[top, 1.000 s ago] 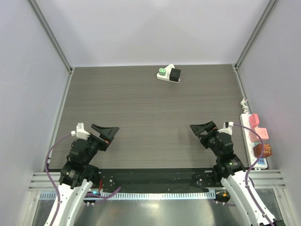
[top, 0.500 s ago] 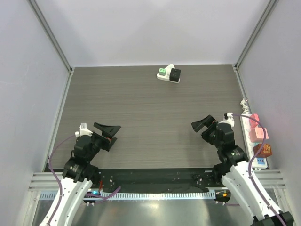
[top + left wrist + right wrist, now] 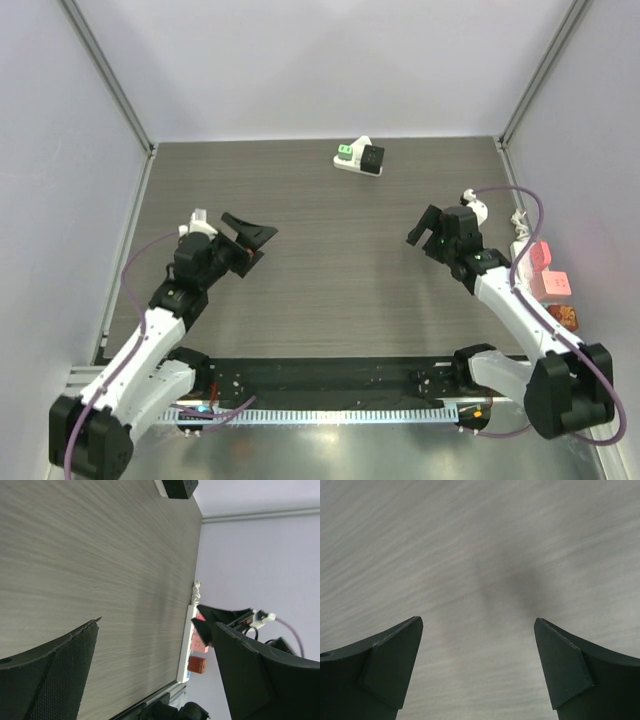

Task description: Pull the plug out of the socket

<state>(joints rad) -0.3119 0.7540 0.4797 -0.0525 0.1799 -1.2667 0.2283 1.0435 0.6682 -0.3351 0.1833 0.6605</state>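
A small white socket block (image 3: pixel 349 164) lies near the table's back edge, with a green plug (image 3: pixel 346 152) and a black plug (image 3: pixel 372 158) seated in it. In the left wrist view the black plug (image 3: pixel 180 487) shows at the top edge. My left gripper (image 3: pixel 262 243) hovers open over the left middle of the table, well short of the block, and nothing lies between its fingers (image 3: pixel 155 625). My right gripper (image 3: pixel 420 228) hangs open over the right middle, also apart from the block. Between its fingers (image 3: pixel 477 621) there is only bare table.
A white power strip (image 3: pixel 524 262) lies along the right edge with two pink plugs (image 3: pixel 541 255) and a red-brown one (image 3: pixel 565 316). In the left wrist view the power strip (image 3: pixel 186 647) shows too. Grey walls close in the dark wood-grain table (image 3: pixel 320 250) on three sides.
Both arms have reached forward, away from their bases. The left gripper has moved up and to the right, the right gripper up toward the back. Both have stayed open.
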